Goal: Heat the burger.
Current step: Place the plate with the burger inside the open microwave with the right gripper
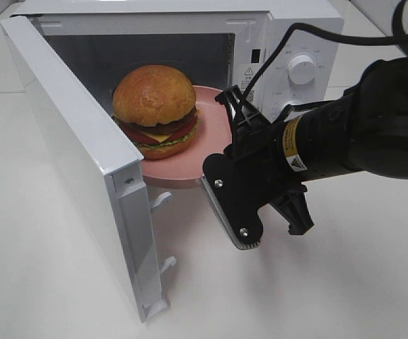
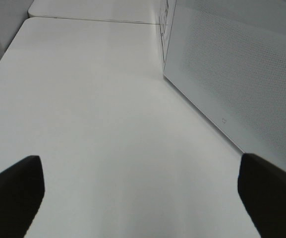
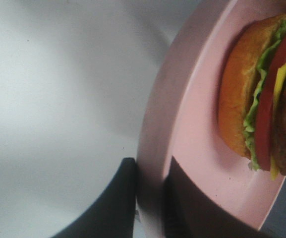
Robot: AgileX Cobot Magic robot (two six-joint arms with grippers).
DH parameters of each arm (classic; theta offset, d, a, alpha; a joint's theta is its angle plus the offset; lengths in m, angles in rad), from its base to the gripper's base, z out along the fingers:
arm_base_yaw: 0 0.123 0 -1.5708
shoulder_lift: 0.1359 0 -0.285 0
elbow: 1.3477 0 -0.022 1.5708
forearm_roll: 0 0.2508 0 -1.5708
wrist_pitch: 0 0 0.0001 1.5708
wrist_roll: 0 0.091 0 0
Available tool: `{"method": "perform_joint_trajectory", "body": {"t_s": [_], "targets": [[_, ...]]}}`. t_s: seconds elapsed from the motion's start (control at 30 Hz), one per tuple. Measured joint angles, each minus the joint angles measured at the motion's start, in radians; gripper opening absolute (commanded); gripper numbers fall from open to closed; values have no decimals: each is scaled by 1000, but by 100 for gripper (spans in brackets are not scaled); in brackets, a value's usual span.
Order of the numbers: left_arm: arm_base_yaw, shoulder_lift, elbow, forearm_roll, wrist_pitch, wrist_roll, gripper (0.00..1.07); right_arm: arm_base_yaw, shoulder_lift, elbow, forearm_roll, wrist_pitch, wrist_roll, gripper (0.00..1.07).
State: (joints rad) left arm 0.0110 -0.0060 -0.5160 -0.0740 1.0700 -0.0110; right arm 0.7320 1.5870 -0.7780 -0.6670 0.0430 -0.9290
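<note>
The burger (image 1: pixel 154 99), with a glossy brown bun, tomato, cheese and lettuce, sits on a pink plate (image 1: pixel 214 134). The plate is partly inside the open microwave (image 1: pixel 288 21), and its near edge juts out over the table. My right gripper (image 1: pixel 225 154) is shut on that edge. In the right wrist view my right gripper (image 3: pixel 150 196) has one dark finger on each side of the plate's rim (image 3: pixel 155 139), and the burger (image 3: pixel 261 94) lies close beyond. My left gripper (image 2: pixel 143 198) is open over bare white table, holding nothing. It is out of the exterior view.
The microwave door (image 1: pixel 83 155) stands swung open at the left, and its outer face (image 2: pixel 242 79) is beside my left gripper. A white control knob (image 1: pixel 302 69) is on the microwave's right panel. The white table (image 1: pixel 345 282) lies all around.
</note>
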Motion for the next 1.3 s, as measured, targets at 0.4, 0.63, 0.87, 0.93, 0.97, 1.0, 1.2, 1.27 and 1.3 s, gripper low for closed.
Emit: {"method": "perform_joint_trajectory", "body": {"t_s": [0.4,0.63,0.87,0.93,0.97,1.0,1.2,1.27,1.3], "targets": [[0,0,0,0,0,0,98,-15,133,-136,0,-19,0,0],[0,0,0,0,0,0,98,-57,169,-192,-6,-17,-1,0],[0,0,0,0,0,0,98,-64,216,-240,-7,-22,-2,0],[0,0,0,0,0,0,98,-64,225,-245,-7,-20,-5,0],[0,0,0,0,0,0,98,-64,241,-255,-7,-20,-9,0],[0,0,0,0,0,0,98,-64,258,-267,-7,-20,-13,0],[0,0,0,0,0,0,98,-64,291,-301,-7,-19,-20,0],[0,0,0,0,0,0,98,-64,314,-332,-7,-19,-20,0],[0,0,0,0,0,0,98,-64,314,-332,-7,-19,-20,0]]}}
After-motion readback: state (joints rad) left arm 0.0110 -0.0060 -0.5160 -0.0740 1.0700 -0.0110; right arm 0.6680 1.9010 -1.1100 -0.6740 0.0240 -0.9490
